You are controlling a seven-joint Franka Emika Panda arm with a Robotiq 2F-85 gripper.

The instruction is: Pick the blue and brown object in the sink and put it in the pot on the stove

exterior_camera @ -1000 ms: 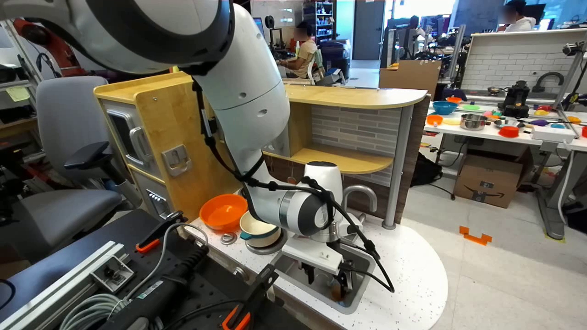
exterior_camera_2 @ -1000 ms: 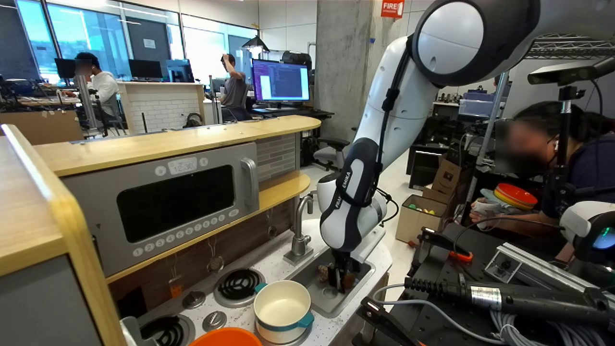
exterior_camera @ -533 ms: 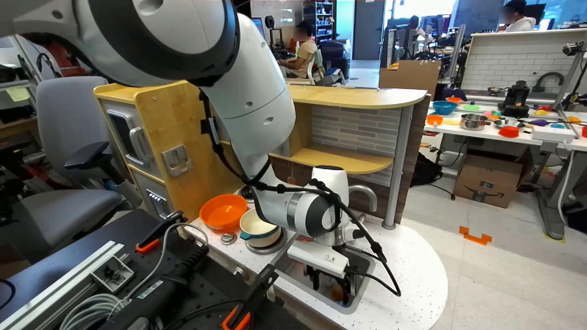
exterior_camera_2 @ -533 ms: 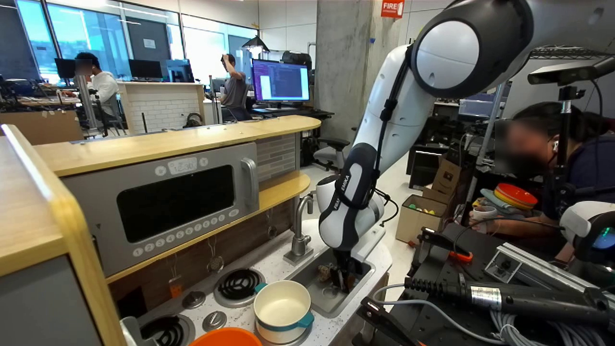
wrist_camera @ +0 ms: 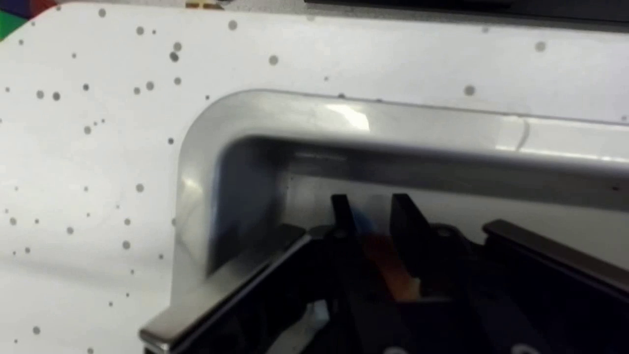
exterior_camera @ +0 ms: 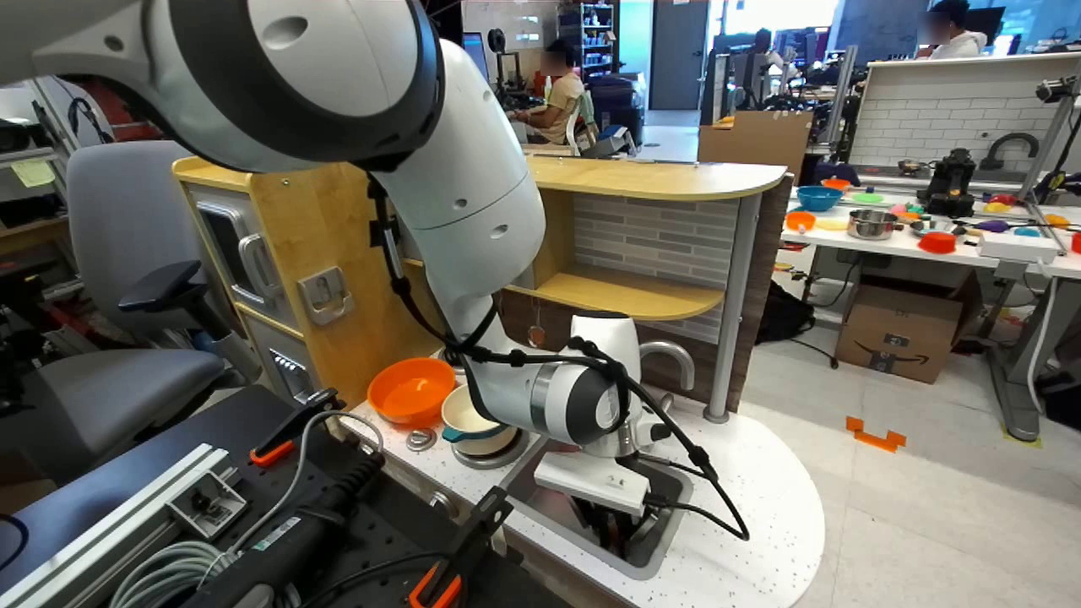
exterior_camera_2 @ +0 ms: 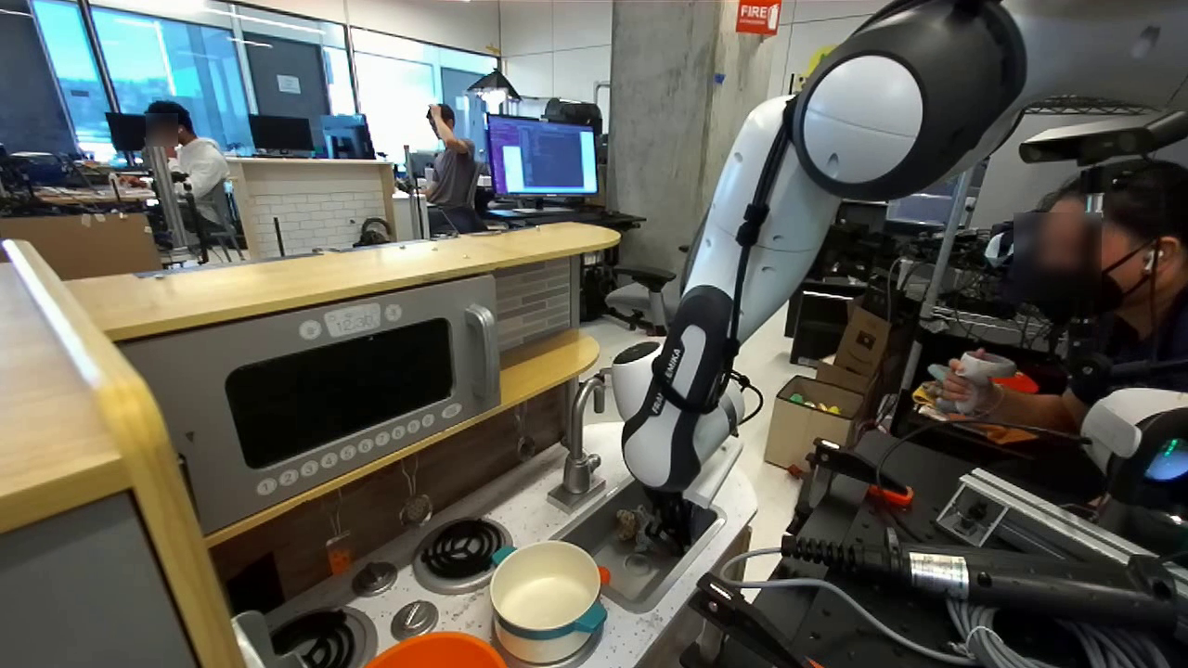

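Note:
In the wrist view the blue and brown object [wrist_camera: 394, 268] lies between the dark fingers of my gripper [wrist_camera: 371, 201]. The jaws stand close together; brown spans the gap lower down, while a sliver of space shows beside the blue end. Whether both fingers press on it is unclear. The gripper reaches down into the grey sink [wrist_camera: 295, 110], near one end; in both exterior views the object is mostly hidden by the hand. The cream pot [exterior_camera_2: 546, 594] with teal handles stands upright on the stove [exterior_camera_2: 462, 549], beside the sink.
A curved faucet [exterior_camera_2: 582, 445] rises behind the sink, close to the arm. A bumpy tan thing [exterior_camera_2: 626, 526] lies in the basin near the fingers. A small orange-red piece [exterior_camera_2: 604, 575] shows beside the pot. An orange bowl [exterior_camera: 411, 391] sits past the pot; a wooden shelf [exterior_camera: 633, 295] overhangs behind.
The jaws have drawn much closer together, and the hand has shifted slightly within the sink. The small orange-red piece beside the pot has come into view.

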